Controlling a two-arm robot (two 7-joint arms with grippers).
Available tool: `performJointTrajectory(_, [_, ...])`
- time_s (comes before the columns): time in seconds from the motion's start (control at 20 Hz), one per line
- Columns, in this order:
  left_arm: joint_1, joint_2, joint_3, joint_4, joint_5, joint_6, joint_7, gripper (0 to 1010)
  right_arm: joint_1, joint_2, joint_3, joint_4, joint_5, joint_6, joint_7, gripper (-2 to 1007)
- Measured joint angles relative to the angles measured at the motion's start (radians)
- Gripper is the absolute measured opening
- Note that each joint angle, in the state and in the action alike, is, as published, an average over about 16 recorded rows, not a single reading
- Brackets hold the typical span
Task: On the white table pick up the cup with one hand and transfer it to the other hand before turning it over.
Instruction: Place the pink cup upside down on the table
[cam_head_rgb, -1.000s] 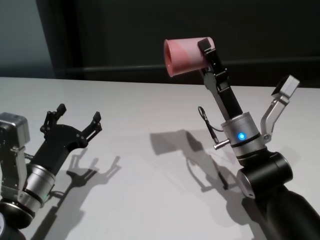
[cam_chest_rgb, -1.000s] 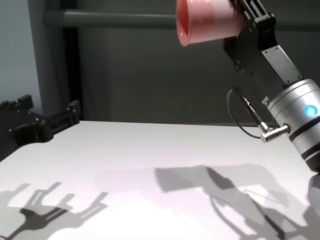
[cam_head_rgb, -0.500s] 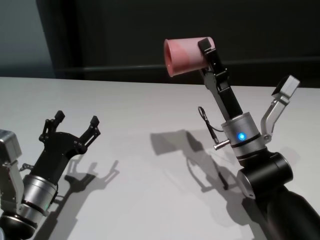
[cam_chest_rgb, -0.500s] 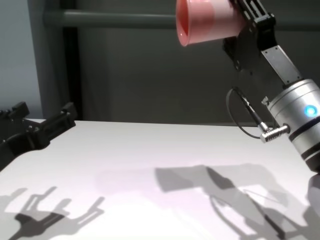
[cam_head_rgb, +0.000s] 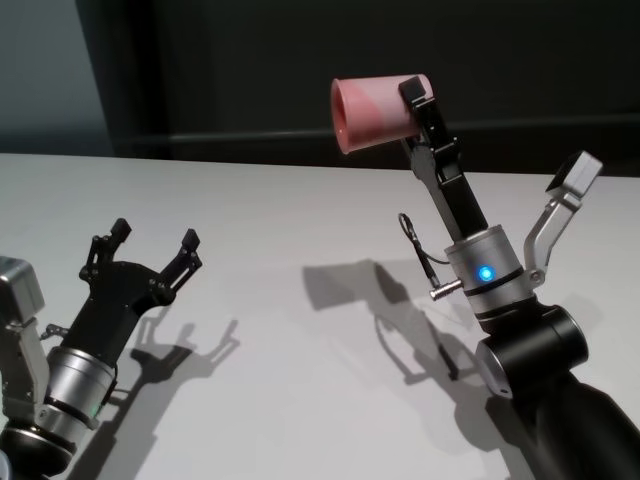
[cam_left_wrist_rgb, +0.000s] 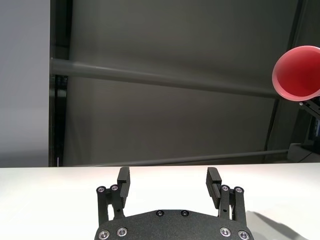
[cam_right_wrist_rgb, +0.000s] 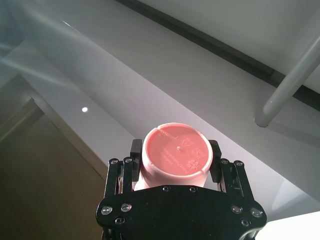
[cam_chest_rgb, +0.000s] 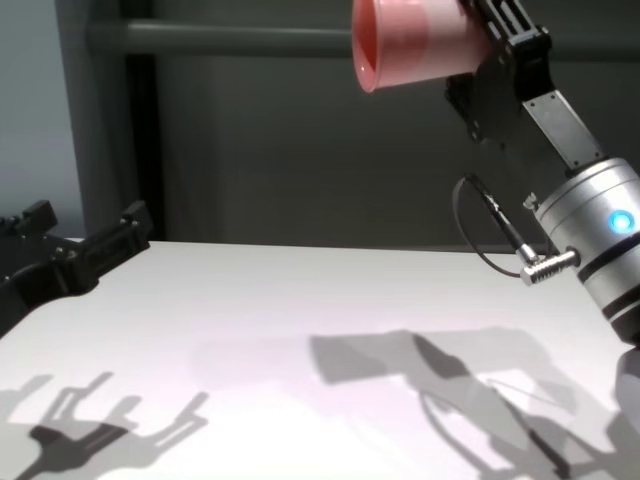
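Note:
The pink cup (cam_head_rgb: 372, 112) is held high above the white table (cam_head_rgb: 280, 220), lying on its side with its open rim facing my left. My right gripper (cam_head_rgb: 400, 112) is shut on the cup near its base; the right wrist view shows the flat base (cam_right_wrist_rgb: 175, 157) between the two fingers. My left gripper (cam_head_rgb: 155, 236) is open and empty, low over the table's left part and well apart from the cup. The left wrist view shows its spread fingers (cam_left_wrist_rgb: 124, 176) and the cup's rim (cam_left_wrist_rgb: 297, 72) far off. The chest view shows the cup (cam_chest_rgb: 415, 45) at the top.
A dark wall with a grey horizontal rail (cam_chest_rgb: 220, 38) stands behind the table's far edge. A thin cable loop (cam_head_rgb: 415, 250) hangs off my right wrist. Shadows of both arms fall on the tabletop (cam_chest_rgb: 300, 300).
My left gripper barely moved over the past second, still open. The right gripper and cup have stayed in place.

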Motion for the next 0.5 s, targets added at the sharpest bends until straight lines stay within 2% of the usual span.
performJointTrajectory(0.25, [-0.002, 0.001, 0.001, 0.0, 0.0, 0.002, 0.002, 1001, 0.001, 0.026, -0.021, -0.008, -0.031, -0.021, -0.009, 756])
performJointTrajectory(0.5, [-0.003, 0.001, 0.002, 0.0, 0.0, 0.003, 0.004, 1001, 0.009, 0.07, -0.063, -0.014, -0.103, -0.065, -0.03, 756])
